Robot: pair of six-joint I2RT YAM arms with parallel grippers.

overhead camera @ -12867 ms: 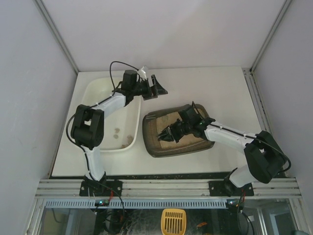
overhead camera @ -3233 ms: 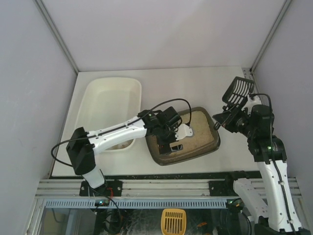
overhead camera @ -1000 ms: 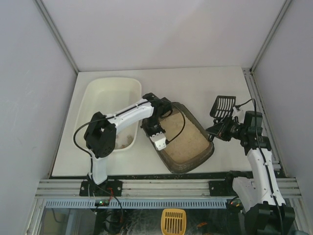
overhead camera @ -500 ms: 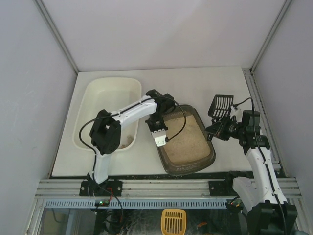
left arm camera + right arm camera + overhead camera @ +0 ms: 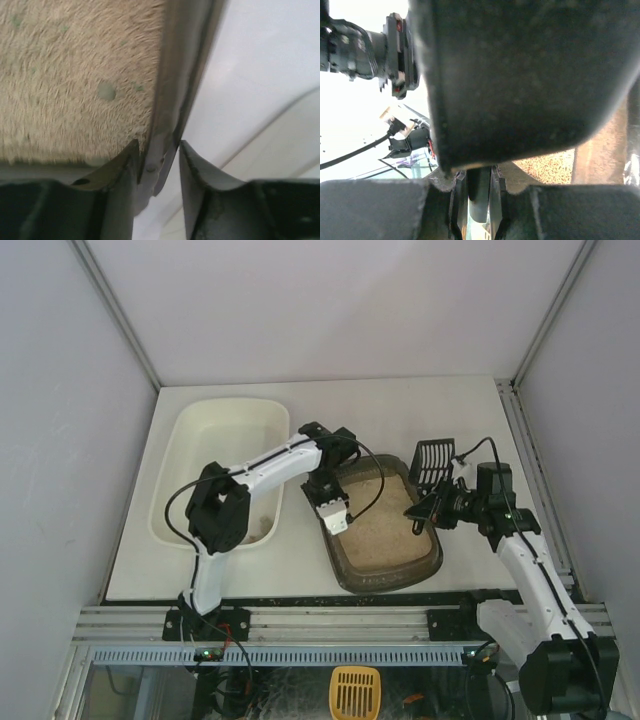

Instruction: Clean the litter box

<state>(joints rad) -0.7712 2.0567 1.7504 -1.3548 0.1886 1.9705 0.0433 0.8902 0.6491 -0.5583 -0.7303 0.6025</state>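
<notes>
The biggest thing is the white table that my two arms are fixed to. On its left side sits a big shiny white tray.

Just to the right of that tray, near the front middle of the table, is the litter box. It is small and dark, with a thick rim. It lies flat between my two arms, and it is full of sandy beige litter.

Next comes the black scoop. It has slots in its head, and the head points to the back of the table. It is by the far right corner of the litter box. I cannot tell if it touches the box.

My right gripper is squeezed tight on the thin handle of the scoop. From my right wrist, the scoop fills about half of what I can see.

My left gripper reaches down onto the left rim of the litter box. My fingers are a little way apart, with one on each side of the rim. The inside finger is right up against the rim. The outside finger has a small gap next to it, so I am not pinching.

The smallest thing is one round grey-green bit lying on the litter.
</notes>
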